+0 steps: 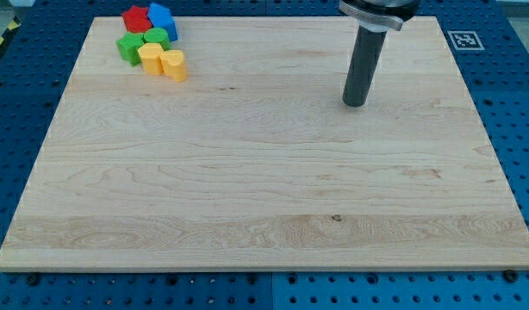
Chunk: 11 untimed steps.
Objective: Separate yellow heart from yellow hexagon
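Yellow heart (174, 65), yellow hexagon (150, 57) touching near board's top-left corner; look light, rigid, slidey. Push at seam. My tip (355, 103) well apart, toward top-right; no claw fitted.

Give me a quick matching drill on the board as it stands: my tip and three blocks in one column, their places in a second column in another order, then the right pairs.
Column one:
1. my tip
2. yellow heart
3. blue block
4. yellow hexagon

Column two:
A. touching the heart, on its left in the view
B. far right of the cluster, clear of every block
C. top of the cluster, beside the red block
D. the cluster's lower right end

Pairs: 1-B, 2-D, 3-C, 4-A
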Each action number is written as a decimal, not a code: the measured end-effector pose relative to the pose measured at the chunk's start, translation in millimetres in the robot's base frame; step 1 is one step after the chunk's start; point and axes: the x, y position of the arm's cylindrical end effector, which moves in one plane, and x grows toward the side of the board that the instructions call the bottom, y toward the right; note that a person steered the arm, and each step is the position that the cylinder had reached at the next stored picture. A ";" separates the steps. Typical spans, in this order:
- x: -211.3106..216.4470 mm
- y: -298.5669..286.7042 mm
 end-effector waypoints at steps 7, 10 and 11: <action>46.7 -245.4; -51.1 -404.6; -56.8 -403.5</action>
